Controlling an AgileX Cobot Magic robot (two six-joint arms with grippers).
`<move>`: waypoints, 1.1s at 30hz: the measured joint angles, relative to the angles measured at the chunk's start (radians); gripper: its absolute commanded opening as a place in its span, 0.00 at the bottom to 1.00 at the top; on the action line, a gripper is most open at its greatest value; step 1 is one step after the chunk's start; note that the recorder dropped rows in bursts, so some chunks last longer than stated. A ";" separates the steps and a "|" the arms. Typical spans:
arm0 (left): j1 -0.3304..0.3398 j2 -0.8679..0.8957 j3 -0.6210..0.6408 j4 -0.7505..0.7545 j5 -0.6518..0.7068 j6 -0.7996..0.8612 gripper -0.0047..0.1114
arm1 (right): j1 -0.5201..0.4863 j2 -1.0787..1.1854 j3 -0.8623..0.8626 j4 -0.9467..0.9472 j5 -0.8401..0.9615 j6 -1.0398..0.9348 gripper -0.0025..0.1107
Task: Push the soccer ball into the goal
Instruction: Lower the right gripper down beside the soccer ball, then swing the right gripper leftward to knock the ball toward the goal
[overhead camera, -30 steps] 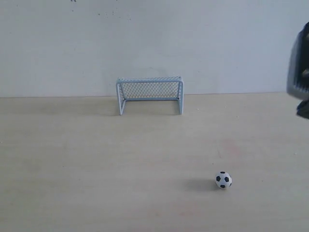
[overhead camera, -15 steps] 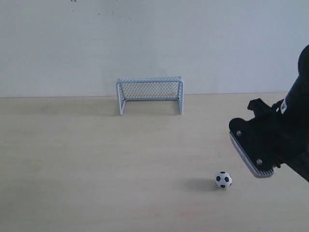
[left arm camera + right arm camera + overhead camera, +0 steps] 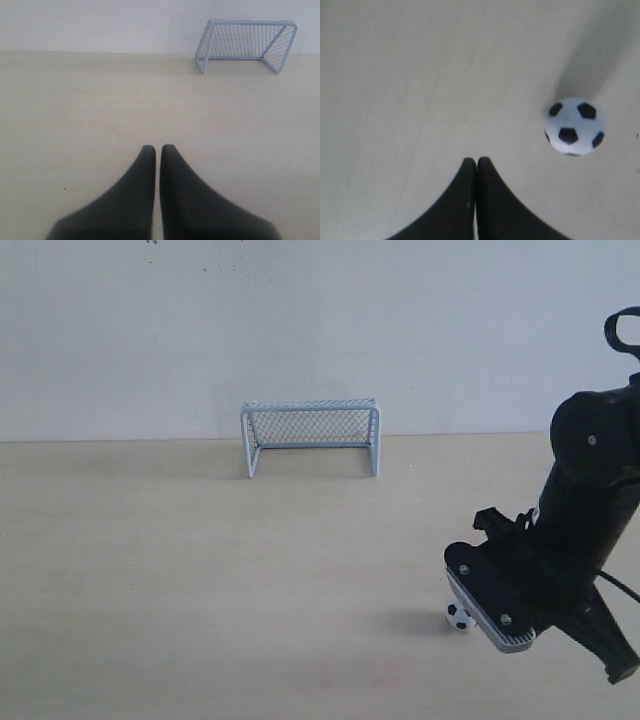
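Note:
The goal [image 3: 310, 436], a pale tubular frame with pale netting, stands at the far edge of the table against the wall; the left wrist view also shows the goal [image 3: 246, 44]. The soccer ball [image 3: 457, 617] lies on the near right of the table, partly hidden behind my right gripper [image 3: 484, 600]. In the right wrist view the soccer ball [image 3: 575, 126] sits just beside and slightly ahead of my right gripper [image 3: 476, 160], which is shut and apart from it. My left gripper [image 3: 158, 148] is shut with nothing in it, held up over bare table, out of the exterior view.
The light wooden table [image 3: 200, 570] runs back to a plain white wall [image 3: 300, 320]. The right arm [image 3: 590, 500] reaches in from the right edge.
My right arm has come in from the right edge and dropped down to the ball, now covering part of it. The ball and the goal have stayed put.

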 measured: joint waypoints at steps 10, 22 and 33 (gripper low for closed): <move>0.000 0.000 0.000 0.000 0.000 0.000 0.08 | 0.000 0.076 -0.002 0.066 -0.023 -0.055 0.02; 0.000 0.000 0.000 0.000 0.000 0.000 0.08 | 0.000 0.091 -0.002 0.053 -0.018 -0.059 0.02; 0.000 0.000 0.000 0.000 0.000 0.000 0.08 | 0.016 0.114 -0.013 0.054 -0.094 -0.075 0.02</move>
